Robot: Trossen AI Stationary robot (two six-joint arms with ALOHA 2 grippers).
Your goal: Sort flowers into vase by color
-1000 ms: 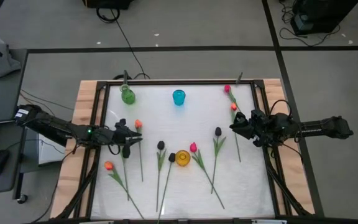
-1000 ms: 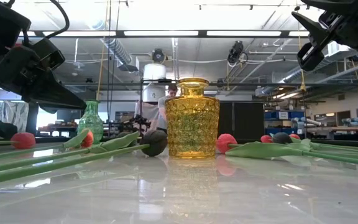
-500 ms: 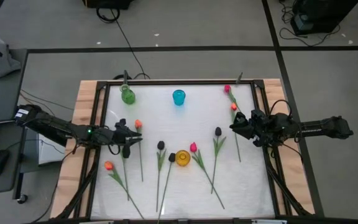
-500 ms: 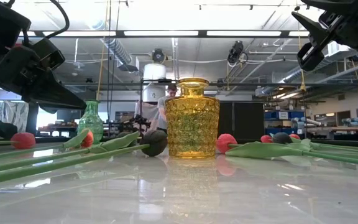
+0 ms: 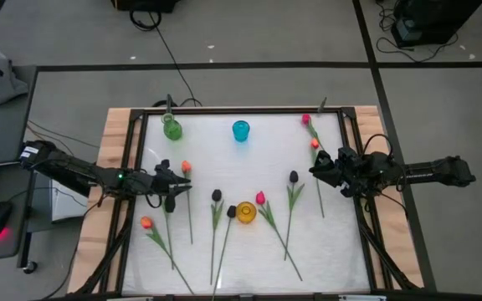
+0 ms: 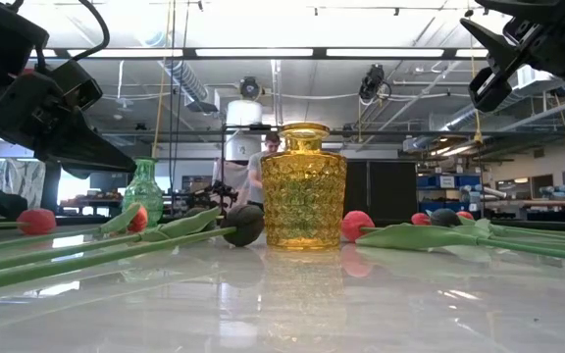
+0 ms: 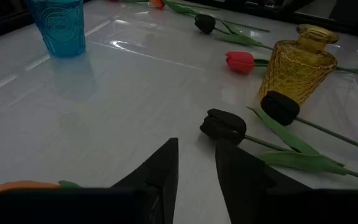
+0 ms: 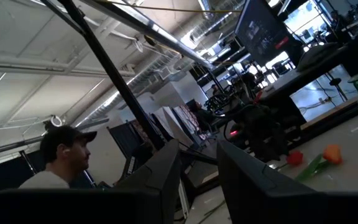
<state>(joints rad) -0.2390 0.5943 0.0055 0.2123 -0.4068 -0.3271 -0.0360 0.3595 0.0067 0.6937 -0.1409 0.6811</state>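
White table (image 5: 249, 176) carries scattered flowers (image 5: 216, 196) around the yellow vase (image 5: 246, 212), none inside it. Left of the vase, left gripper (image 5: 184, 179) hovers; right of it, right gripper (image 5: 315, 170); both slightly parted, empty.

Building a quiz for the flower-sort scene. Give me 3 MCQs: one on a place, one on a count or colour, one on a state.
1. Where is the yellow vase?
A. by the table's far edge
B. in the near middle, among the flowers
C. held in a claw

2. How many vases stand on the table?
A. one
B. three
C. five

3. What do the vases hold?
A. no flowers yet
B. black flowers only
C. every flower

Answers:
1 B: it stands between a black flower and a pink flower.
2 B: green vase, blue vase and the yellow one.
3 A: all flowers lie flat on the table.
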